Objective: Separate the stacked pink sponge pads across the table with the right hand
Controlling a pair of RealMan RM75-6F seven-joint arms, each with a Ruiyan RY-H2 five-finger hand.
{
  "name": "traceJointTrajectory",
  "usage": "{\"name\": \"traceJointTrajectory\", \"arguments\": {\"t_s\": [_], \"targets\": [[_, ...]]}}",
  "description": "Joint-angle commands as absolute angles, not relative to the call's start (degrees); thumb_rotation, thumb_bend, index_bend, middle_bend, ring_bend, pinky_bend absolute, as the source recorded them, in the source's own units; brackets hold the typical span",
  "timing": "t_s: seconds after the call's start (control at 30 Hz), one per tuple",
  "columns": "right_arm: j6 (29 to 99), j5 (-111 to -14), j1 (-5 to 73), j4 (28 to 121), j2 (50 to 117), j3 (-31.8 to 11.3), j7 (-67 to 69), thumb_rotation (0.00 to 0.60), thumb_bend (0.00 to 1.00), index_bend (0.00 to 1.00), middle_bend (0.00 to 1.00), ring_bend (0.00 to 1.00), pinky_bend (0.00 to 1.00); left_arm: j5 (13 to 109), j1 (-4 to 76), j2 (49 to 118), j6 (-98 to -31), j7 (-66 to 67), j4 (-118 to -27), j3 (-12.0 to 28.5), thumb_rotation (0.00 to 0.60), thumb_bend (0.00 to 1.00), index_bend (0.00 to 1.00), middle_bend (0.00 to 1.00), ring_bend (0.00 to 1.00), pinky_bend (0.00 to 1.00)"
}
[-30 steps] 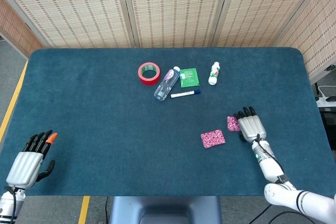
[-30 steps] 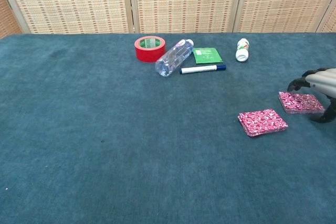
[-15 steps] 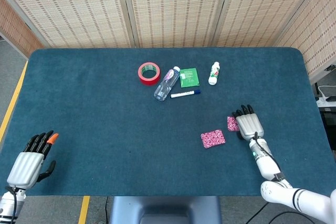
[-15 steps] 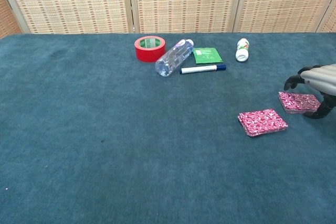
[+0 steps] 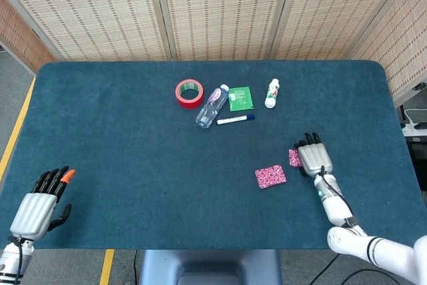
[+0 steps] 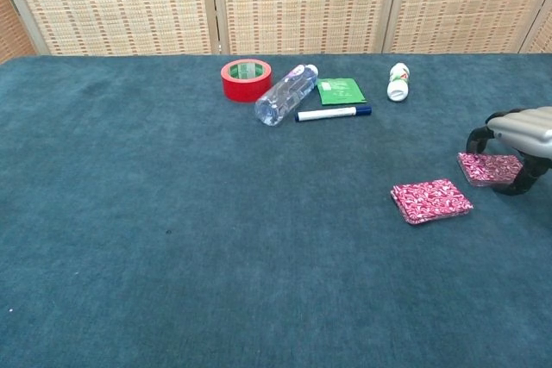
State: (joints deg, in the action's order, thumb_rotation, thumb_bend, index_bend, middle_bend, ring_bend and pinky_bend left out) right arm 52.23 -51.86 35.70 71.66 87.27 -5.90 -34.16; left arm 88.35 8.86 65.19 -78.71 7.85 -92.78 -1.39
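A small stack of pink patterned sponge pads point(image 5: 270, 176) point(image 6: 431, 200) lies on the blue table right of centre. A single pink pad point(image 5: 294, 157) point(image 6: 487, 168) lies flat just to its right. My right hand point(image 5: 313, 158) point(image 6: 522, 137) arches over that single pad, with fingers curved down past its far left edge and the thumb by its near right edge. The pad stays flat on the cloth and the hand does not lift it. My left hand point(image 5: 40, 203) hovers at the table's near left corner, fingers spread and holding nothing.
At the back centre lie a red tape roll point(image 5: 189, 92) point(image 6: 246, 79), a clear bottle point(image 5: 211, 105) point(image 6: 286, 94), a green packet point(image 5: 240, 98), a marker pen point(image 5: 235, 119) point(image 6: 333, 113) and a small white bottle point(image 5: 271, 93) point(image 6: 398, 82). The table's right edge point(image 5: 400, 158) is well away from my right hand.
My right hand has shifted slightly left over the single pad and its fingers have curled lower. The pad, the stack and the left hand have stayed put.
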Motion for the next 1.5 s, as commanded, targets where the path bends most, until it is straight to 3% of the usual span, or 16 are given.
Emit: {"name": "traceJointTrajectory", "arguments": {"t_s": [0.03, 0.5, 1.5], "targets": [[52.31, -51.81, 35.74, 71.58, 87.40, -5.92, -34.14, 0.600, 0.24, 0.30, 0.24, 0.05, 0.00, 88.30, 8.89, 65.20, -78.65, 7.88, -92.77, -1.40, 0.600, 0.45, 0.00, 0.00, 0.00, 0.10], [53.55, -52.06, 35.68, 72.45, 87.68, -5.85, -34.29, 0.600, 0.24, 0.34, 0.27, 0.08, 0.00, 88.63, 8.90, 65.18, -78.68, 8.01, -92.89, -1.65, 0.600, 0.45, 0.00, 0.00, 0.00, 0.10], [56.26, -51.57, 35.47, 72.31, 89.06, -5.83, -37.47, 0.600, 0.24, 0.60, 0.40, 0.21, 0.00, 88.95, 8.97, 64.88, -78.57, 7.76, -93.16, -1.91, 0.600, 0.45, 0.00, 0.00, 0.00, 0.10]]}}
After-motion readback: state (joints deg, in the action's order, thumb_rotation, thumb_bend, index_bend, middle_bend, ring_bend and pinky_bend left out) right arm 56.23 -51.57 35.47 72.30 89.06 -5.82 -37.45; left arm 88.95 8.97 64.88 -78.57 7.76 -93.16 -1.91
